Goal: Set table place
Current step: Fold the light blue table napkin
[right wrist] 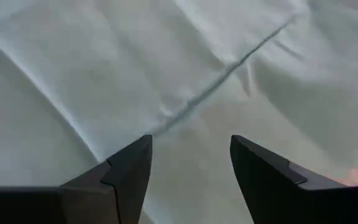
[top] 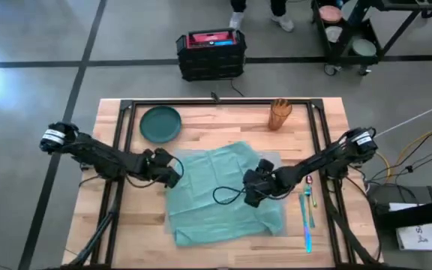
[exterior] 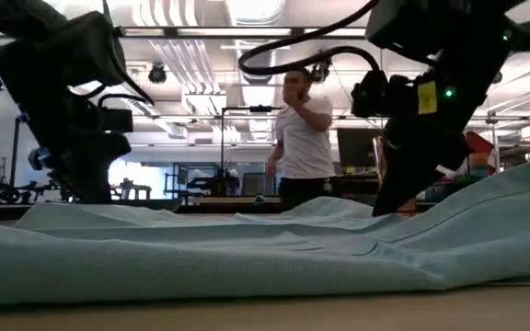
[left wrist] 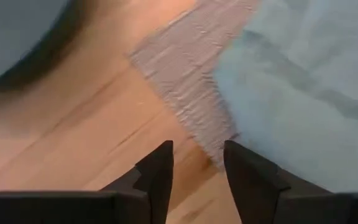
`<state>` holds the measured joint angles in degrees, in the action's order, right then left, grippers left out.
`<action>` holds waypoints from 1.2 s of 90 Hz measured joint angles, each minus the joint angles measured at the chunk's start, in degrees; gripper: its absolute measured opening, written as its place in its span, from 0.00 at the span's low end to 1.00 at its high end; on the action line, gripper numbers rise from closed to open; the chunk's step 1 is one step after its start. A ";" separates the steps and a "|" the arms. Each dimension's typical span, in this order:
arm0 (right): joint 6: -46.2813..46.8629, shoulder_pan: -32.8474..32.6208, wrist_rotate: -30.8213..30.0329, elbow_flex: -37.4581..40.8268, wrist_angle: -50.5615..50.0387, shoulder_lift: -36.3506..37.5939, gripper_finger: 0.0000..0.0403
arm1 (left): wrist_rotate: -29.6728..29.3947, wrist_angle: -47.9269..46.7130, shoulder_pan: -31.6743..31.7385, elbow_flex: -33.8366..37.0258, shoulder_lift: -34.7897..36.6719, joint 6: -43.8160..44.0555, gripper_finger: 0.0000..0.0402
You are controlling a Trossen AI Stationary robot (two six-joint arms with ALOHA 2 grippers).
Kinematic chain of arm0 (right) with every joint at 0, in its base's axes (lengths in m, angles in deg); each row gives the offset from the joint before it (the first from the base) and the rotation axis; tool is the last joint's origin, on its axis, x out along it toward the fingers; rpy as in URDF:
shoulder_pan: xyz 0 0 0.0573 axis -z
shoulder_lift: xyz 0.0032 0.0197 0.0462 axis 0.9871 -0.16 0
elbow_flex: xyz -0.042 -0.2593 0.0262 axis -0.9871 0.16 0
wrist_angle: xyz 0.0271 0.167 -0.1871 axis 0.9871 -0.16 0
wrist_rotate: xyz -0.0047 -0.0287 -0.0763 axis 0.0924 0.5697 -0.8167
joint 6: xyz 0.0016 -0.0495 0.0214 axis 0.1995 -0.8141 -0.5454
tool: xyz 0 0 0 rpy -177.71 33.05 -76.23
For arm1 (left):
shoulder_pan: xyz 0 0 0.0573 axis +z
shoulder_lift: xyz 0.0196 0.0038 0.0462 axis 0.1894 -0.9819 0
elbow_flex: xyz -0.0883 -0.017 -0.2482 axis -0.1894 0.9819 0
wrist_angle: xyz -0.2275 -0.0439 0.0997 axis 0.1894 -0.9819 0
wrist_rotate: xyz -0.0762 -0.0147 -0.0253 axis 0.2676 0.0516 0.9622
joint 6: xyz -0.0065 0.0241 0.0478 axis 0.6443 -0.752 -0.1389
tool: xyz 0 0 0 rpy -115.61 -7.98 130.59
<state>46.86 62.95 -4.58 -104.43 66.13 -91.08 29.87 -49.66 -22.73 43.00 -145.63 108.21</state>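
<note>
Cloth (top: 220,196) counts one: a teal sheet lying rumpled over the middle of the bench (top: 137,232), and it covers nearly all of the single grey mat (left wrist: 185,74). From above, only a thin grey margin of that mat peeks out along the cloth's far and right edges; the left wrist view shows what the overhead one barely does, a woven grey corner on bare wood with the teal edge lying over it. One green plate (top: 160,124) sits at the far left of the bench, one wooden cup (top: 280,114) at the far right, well apart from each other. Cutlery (top: 307,214) lies near the right edge, just beside the cloth; it looks like about three pieces, but they are too small to count for sure. Two arms reach in. The left claw (left wrist: 197,165) hangs low at the cloth's left edge, fingers a little apart with nothing between them. The right claw (right wrist: 191,168) sits over the cloth's right part, fingers spread wider and empty, with folds of teal filling its view. The low view hides the bench under a ridge of cloth and shows a person (exterior: 304,138) standing beyond. A black crate (top: 211,54) sits on the floor past the bench.
</note>
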 joint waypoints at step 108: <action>3.68 -1.38 0.09 1.88 5.76 0.02 0.54 | 8.34 -17.62 -0.35 -5.06 6.08 -15.52 0.28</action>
<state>50.55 61.57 -4.49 -102.56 71.89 -91.06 38.21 -67.28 -23.08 37.94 -139.56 92.69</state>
